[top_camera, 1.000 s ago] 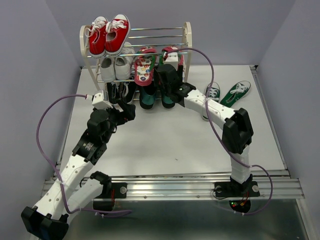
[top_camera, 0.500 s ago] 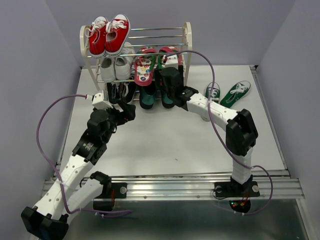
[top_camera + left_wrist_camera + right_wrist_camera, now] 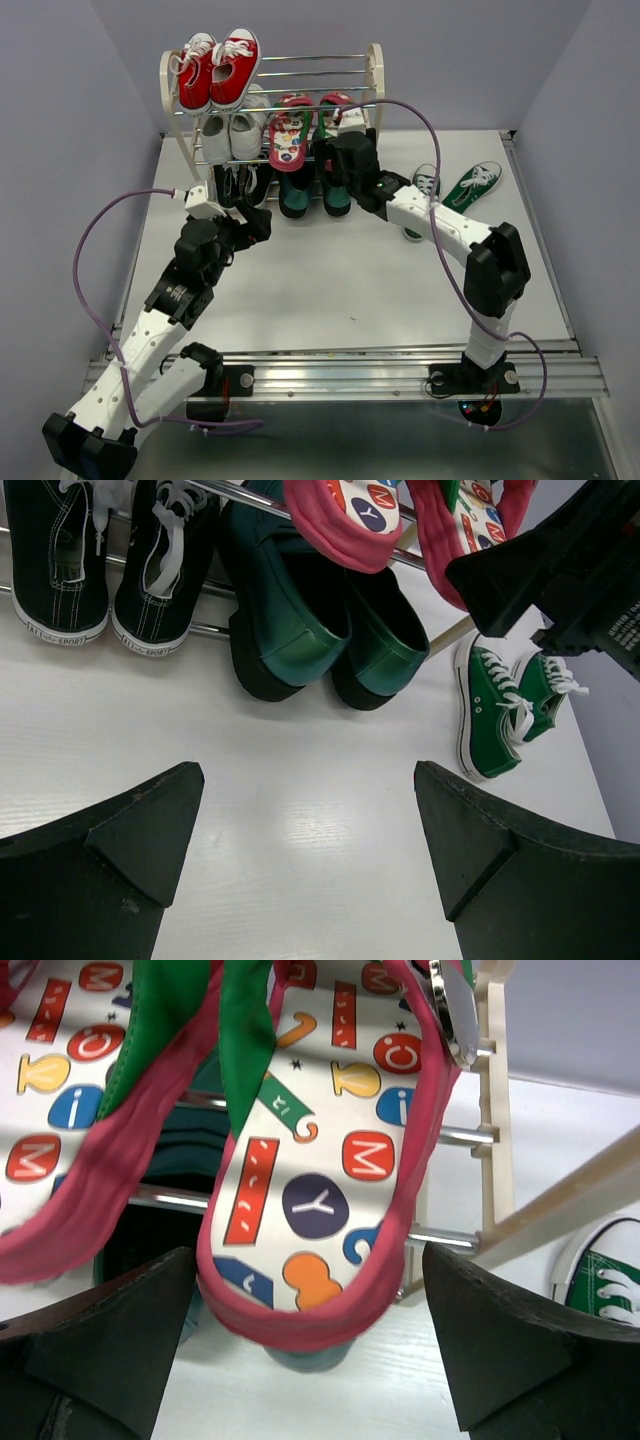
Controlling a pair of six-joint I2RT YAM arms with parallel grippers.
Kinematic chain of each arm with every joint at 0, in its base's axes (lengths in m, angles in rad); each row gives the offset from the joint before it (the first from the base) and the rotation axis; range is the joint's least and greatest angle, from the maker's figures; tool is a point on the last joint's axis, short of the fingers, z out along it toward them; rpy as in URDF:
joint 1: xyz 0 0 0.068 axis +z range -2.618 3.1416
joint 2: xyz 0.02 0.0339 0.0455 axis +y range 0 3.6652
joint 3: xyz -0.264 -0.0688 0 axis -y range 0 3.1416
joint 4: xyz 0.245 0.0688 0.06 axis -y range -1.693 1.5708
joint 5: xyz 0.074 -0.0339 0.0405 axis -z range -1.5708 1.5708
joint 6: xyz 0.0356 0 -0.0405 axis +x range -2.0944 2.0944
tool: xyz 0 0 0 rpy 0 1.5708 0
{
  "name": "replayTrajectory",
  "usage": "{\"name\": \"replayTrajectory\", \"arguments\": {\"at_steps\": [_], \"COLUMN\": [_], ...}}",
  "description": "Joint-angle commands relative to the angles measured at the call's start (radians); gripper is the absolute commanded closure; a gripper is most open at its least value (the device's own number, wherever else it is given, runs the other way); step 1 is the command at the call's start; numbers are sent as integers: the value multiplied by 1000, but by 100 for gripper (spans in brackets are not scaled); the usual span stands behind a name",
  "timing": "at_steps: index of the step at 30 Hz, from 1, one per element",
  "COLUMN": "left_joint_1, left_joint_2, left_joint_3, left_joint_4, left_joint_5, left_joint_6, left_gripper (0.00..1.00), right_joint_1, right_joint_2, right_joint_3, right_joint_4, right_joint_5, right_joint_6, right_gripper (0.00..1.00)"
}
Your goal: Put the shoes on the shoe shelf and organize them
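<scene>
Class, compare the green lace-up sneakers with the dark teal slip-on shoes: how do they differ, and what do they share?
Place: the green lace-up sneakers lie on the white table, right of the cream-and-chrome shoe rack; the dark teal slip-on shoes sit on its bottom tier.
Fastening: the sneakers have white laces; the slip-ons have none.
Soles: the sneakers' are white, the slip-ons' dark.
Shared: each is a closed-toe pair.

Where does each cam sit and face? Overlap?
Top external: above and behind the arm bases, looking down on the cream-and-chrome three-tier shoe shelf; both arms show.
Left wrist: low, facing the dark teal slip-ons at the bottom tier; open left tool below.
Right wrist: close on the red flip-flop with patterned insole; open right tool below.
Shared: green white-laced sneakers, all three.
</scene>
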Motion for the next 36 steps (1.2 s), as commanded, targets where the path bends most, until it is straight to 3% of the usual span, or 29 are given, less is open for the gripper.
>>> {"name": "replayTrajectory", "arguments": {"at_steps": [1,7,12,16,18,20,22,36], "left_joint_1": [-2,0,-2,-2,0,0,-2,0], "left_joint_2": [-10,-13,-10,-10,-8,-5,-4,4], "left_joint_3": [37,58,65,51,49,46,43,40], "left_joint_4": [6,-16,-37,-40,-45,-52,-54,-75], "left_joint_5": [-3,-12,-23,-17,-15,-18,-17,-28], "left_joint_6": [15,9,0,-13,-17,-20,-25,-45], "left_gripper": [1,1,1,1,1,1,1,1], "right_joint_1": [-6,-6,-6,-6,-45,-150,-206,-338], "right_joint_2": [-113,-239,-434,-555,-599,-613,-598,-212], "right_joint_3": [43,-17,-234,-417,-503,-544,-577,-422], "right_joint_4": [-161,-271,-308,-335,-352,-354,-352,-346], "right_joint_5": [-80,-127,-109,15,32,-72,-162,-92], "right_joint_6": [-10,47,178,307,349,393,413,384], "right_gripper": [0,0,0,0,0,0,0,0]}}
